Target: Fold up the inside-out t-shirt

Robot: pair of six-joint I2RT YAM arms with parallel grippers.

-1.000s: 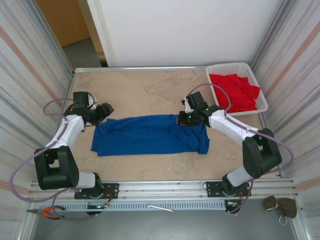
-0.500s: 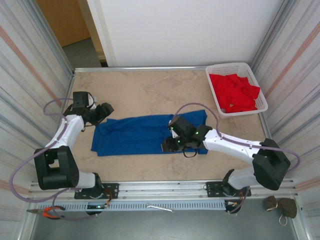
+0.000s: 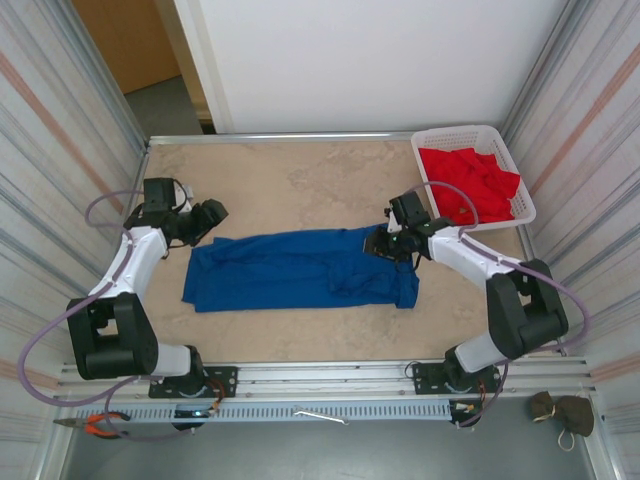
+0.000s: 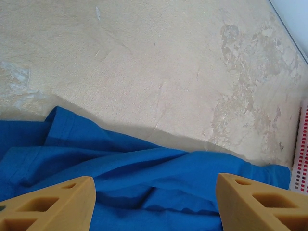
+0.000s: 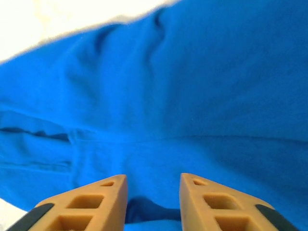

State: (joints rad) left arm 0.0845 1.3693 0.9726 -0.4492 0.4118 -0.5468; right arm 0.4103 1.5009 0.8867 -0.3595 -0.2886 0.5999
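The inside-out t-shirt (image 3: 300,270) is royal blue and lies as a long rumpled band across the middle of the table. My left gripper (image 3: 207,220) hovers at its far left corner. In the left wrist view that gripper (image 4: 154,187) is open, its tan fingers (image 4: 53,204) wide apart above wrinkled t-shirt cloth (image 4: 144,168). My right gripper (image 3: 378,243) sits over the shirt's far right corner. In the right wrist view the right gripper (image 5: 151,185) has its jaws apart with a clear gap, and t-shirt cloth (image 5: 192,96) lies flat beneath and between them.
A white basket (image 3: 455,133) holding a red garment (image 3: 475,185) stands at the back right; its wall (image 4: 301,159) shows at the left wrist view's right edge. Corrugated metal walls flank the beige table (image 3: 300,180). A rail (image 3: 330,375) runs along the near edge.
My right gripper swung to the shirt's near right part and came back to its far right corner; its jaws were shut and now stand apart. The shirt's right end shifted. The left arm barely moved.
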